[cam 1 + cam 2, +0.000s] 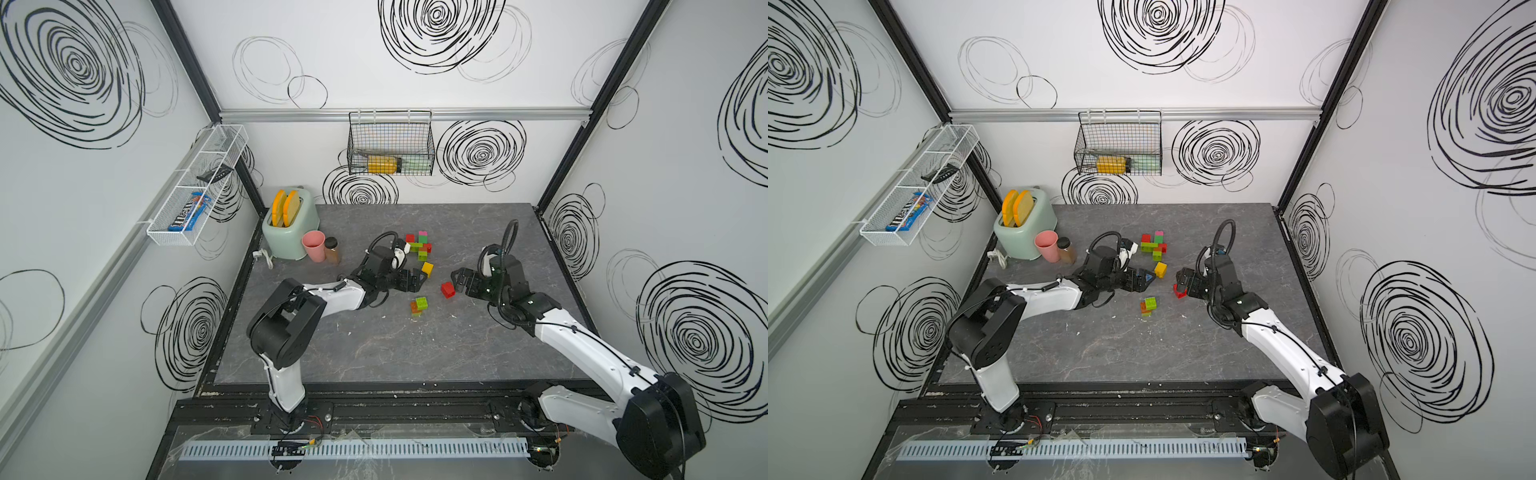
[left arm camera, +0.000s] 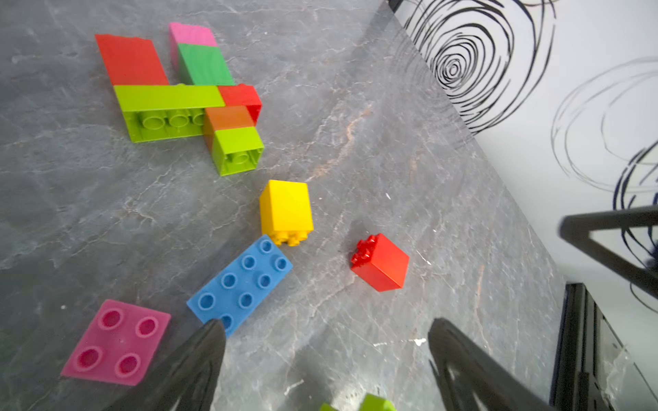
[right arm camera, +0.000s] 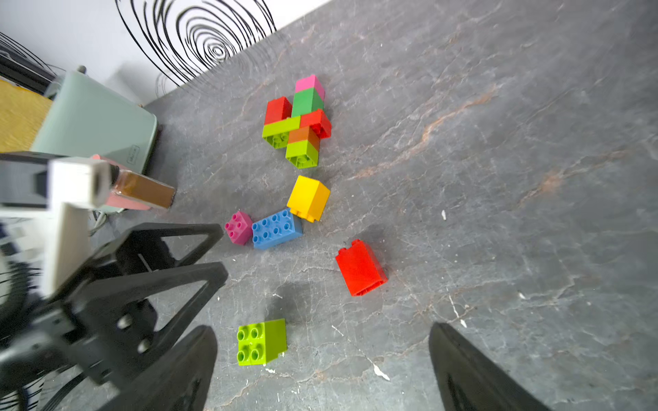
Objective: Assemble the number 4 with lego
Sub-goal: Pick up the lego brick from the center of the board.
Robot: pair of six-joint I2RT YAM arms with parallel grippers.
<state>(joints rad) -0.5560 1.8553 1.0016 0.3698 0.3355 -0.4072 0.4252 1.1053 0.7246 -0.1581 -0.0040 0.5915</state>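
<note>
A joined cluster of lego (image 1: 419, 245) (image 1: 1154, 245) in red, pink, green, lime and orange lies flat toward the back of the table, also in both wrist views (image 2: 185, 99) (image 3: 299, 121). Loose bricks lie nearer: yellow (image 1: 427, 269) (image 2: 286, 210), red (image 1: 447, 289) (image 3: 361, 267), blue (image 2: 242, 281) (image 3: 277, 227), pink (image 2: 117, 341) and a lime one (image 1: 420, 303) (image 3: 261, 341) on an orange piece. My left gripper (image 1: 419, 280) (image 2: 325, 327) hangs open beside the yellow brick. The right gripper (image 1: 457, 282) (image 3: 322, 331) is open next to the red brick. Both hold nothing.
A mint toaster (image 1: 289, 228), a pink cup (image 1: 313, 246) and a brown bottle (image 1: 332, 250) stand at the table's back left. A black wire basket (image 1: 390, 143) hangs on the back wall. On the left wall is a white wire shelf (image 1: 195, 187).
</note>
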